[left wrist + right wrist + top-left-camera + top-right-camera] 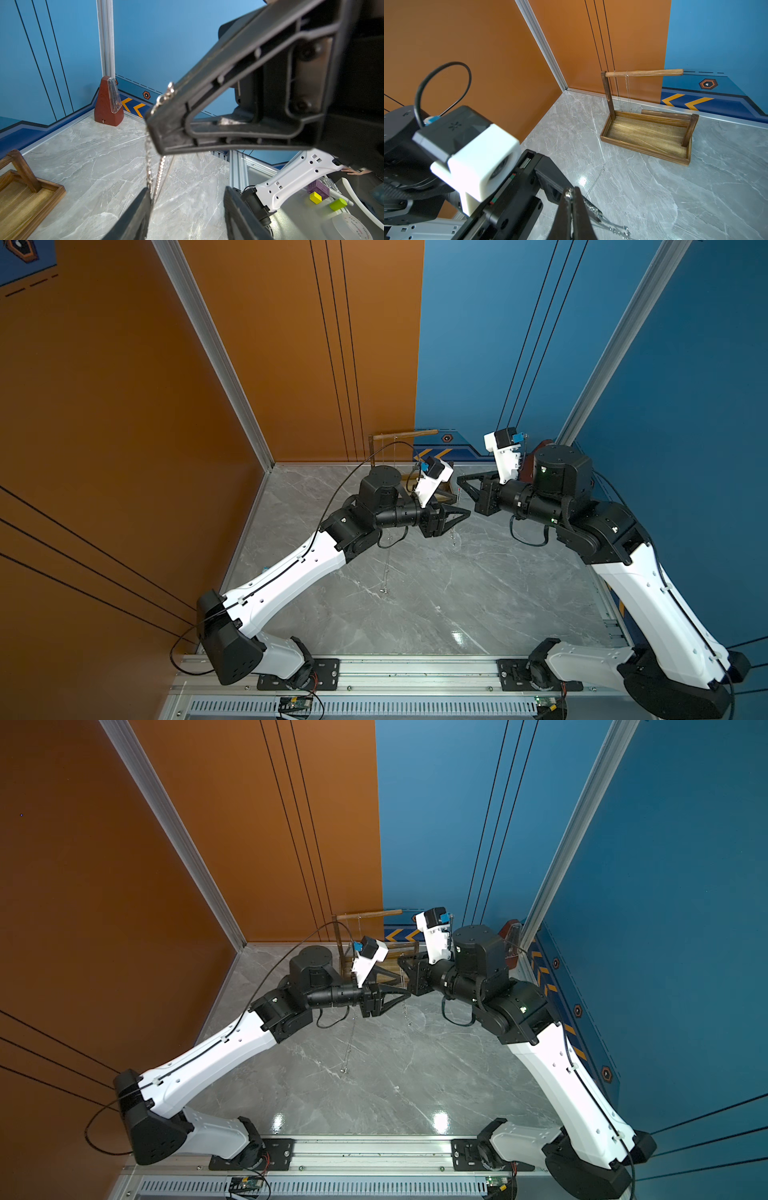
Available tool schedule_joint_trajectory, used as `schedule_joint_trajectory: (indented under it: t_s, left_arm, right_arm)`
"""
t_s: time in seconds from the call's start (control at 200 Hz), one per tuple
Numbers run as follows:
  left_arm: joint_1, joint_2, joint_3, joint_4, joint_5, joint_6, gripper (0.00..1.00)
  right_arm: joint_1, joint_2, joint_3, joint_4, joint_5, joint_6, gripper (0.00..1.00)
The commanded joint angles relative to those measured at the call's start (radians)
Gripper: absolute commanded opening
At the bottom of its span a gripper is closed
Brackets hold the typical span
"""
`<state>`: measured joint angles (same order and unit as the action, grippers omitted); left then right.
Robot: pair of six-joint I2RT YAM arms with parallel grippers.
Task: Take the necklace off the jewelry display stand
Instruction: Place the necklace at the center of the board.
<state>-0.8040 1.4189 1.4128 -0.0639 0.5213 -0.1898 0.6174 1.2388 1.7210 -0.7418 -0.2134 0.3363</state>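
My right gripper (pixel 572 192) is shut on a silver necklace (pixel 148 164) at its fingertips. The chain hangs straight down from the right gripper (pixel 459 480) and ends well above the marble table (pixel 456 531). My left gripper (pixel 187 199) is open around the hanging chain, which lies against one of its fingers (pixel 137 214). In both top views the left gripper (pixel 466 513) sits just below the right one. The brown wooden jewelry display stand (pixel 645 133) stands at the back wall, apart from both grippers. Two thin chains (pixel 627 91) hang from its long crossbar (pixel 403 434).
Another fine chain (pixel 384 572) lies loose on the grey marble table (pixel 457 605) in front of the left arm. A brown metronome (pixel 108 101) stands in the back right corner behind the right arm. Orange and blue walls close in the table.
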Motion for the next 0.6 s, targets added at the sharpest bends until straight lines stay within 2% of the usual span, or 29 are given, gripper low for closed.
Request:
schedule_joint_trajectory:
  t_s: [0.0, 0.11, 0.31, 0.38, 0.47, 0.595]
  left_arm:
    - [-0.015, 0.017, 0.035, -0.030, 0.013, 0.033, 0.54]
    - [-0.017, 0.020, 0.031, -0.037, -0.007, 0.046, 0.52]
    - [-0.014, 0.023, 0.026, -0.043, -0.032, 0.066, 0.42]
    - [-0.009, 0.023, 0.021, -0.051, -0.062, 0.072, 0.43]
    - [0.005, 0.012, 0.013, -0.088, -0.168, 0.100, 0.49]
    - [0.025, 0.012, -0.004, -0.088, -0.185, 0.086, 0.50]
  right_arm:
    - [0.007, 0.014, 0.008, -0.005, -0.005, 0.000, 0.00]
    - [0.011, 0.018, 0.014, -0.005, -0.010, 0.003, 0.00]
    - [0.016, 0.020, 0.013, -0.005, -0.011, 0.007, 0.00]
    - [0.017, 0.020, 0.015, -0.005, -0.015, 0.008, 0.00]
    - [0.018, 0.020, 0.018, -0.005, -0.018, 0.012, 0.00]
    - [0.018, 0.021, 0.017, -0.007, -0.025, 0.012, 0.00]
